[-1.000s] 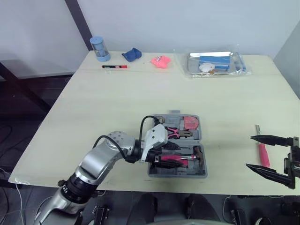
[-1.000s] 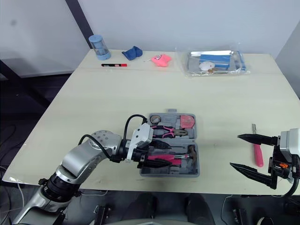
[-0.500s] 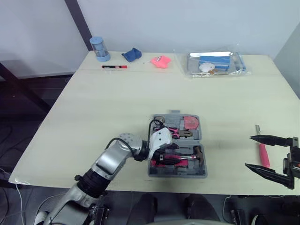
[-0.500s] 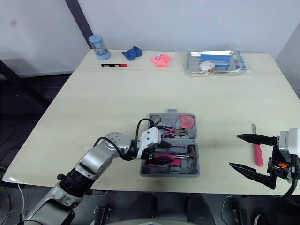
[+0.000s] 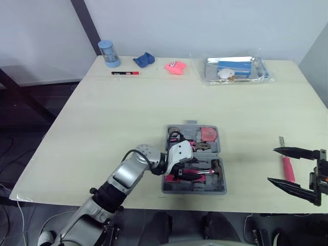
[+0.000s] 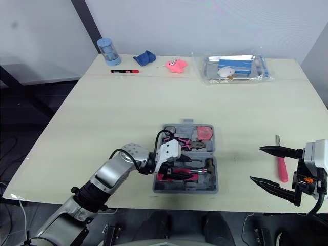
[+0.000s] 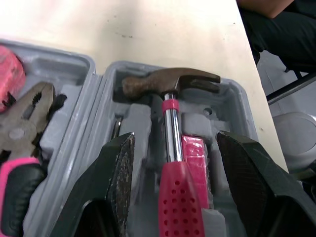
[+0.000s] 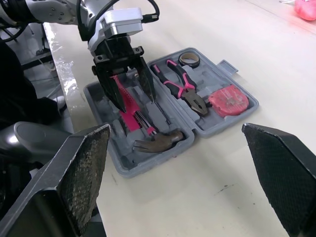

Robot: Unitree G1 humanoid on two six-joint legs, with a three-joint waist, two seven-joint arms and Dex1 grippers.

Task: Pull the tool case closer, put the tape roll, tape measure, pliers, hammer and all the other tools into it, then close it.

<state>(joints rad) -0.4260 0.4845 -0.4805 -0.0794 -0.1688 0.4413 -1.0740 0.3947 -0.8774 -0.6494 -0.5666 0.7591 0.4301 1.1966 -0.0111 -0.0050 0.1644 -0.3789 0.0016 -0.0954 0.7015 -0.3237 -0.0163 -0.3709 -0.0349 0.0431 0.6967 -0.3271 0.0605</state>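
Table [image 5: 128,113]: tool case [image 5: 195,190] lies open near my edge. Left gripper [image 7: 174,143] has slid in over it in the last second, fingers apart astride the hammer [image 7: 170,84], now seated in its slot. Right gripper [image 5: 272,165] open, idle beside the pink screwdriver [image 5: 288,169], still outside.

One tool case [image 5: 195,190], and in it one hammer [image 7: 170,83], one pliers [image 8: 183,89], one tape measure [image 8: 227,98] and one tape roll [image 8: 189,59]. Loose on the table — one screwdriver [image 5: 287,168], one blue cylinder [image 5: 108,53], one blue cloth [image 5: 145,59], one pink toy [image 5: 175,67], one marker [image 5: 125,73], one tray [image 5: 209,72].
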